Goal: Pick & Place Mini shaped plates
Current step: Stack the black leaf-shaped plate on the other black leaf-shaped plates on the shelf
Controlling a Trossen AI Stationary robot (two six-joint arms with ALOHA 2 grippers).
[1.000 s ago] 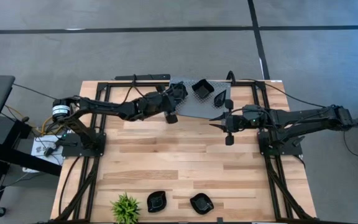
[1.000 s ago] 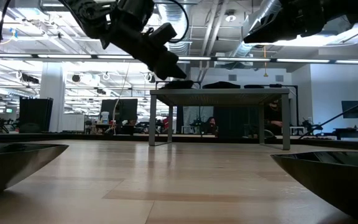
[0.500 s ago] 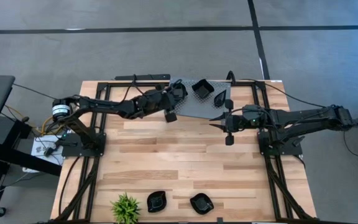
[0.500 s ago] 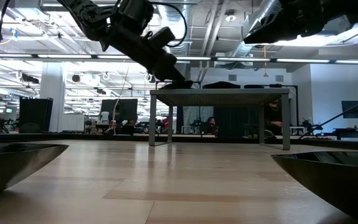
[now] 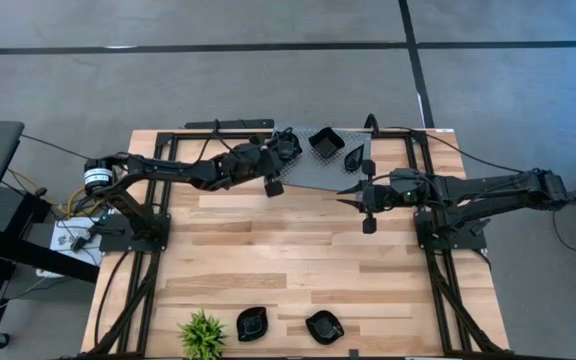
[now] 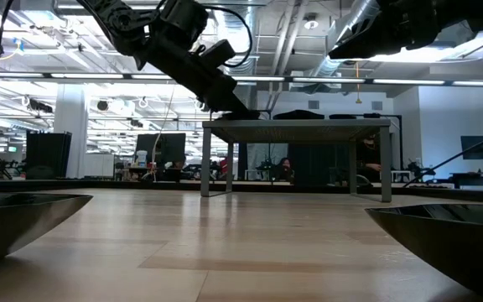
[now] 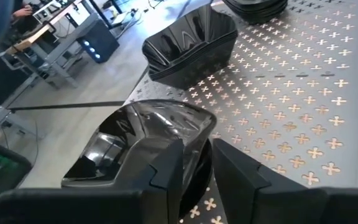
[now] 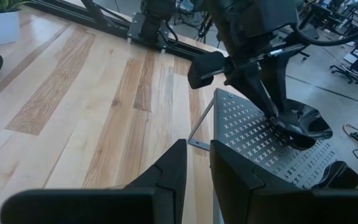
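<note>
A grey perforated shelf [image 5: 318, 172] stands at the table's far middle. My left gripper [image 7: 197, 158] is at the shelf's far left corner, part open around the rim of a glossy black mini plate [image 7: 135, 137]. Two more black plates [image 5: 325, 141] [image 5: 353, 156] sit on the shelf's far part. Another two plates [image 5: 252, 323] [image 5: 324, 326] rest on the wood by the near edge. My right gripper [image 5: 346, 196] hovers above the table just off the shelf's near right side. Its fingers [image 8: 173, 168] stand a narrow gap apart with nothing between them. My left gripper stands astride the plate's side wall [image 7: 201, 143] at the rim, with one finger [image 7: 166, 174] inside the dish and one outside it. The fingers slant down from the table's left. The plate sits level, its opening up, at the shelf's corner [image 8: 300, 127].
A small green plant [image 5: 201, 335] stands at the near edge, left of the two plates. Black frame rails run along the table's left and right sides. Bare wood lies between the shelf and the near plates. The shelf stands raised on thin legs [image 6: 205, 159].
</note>
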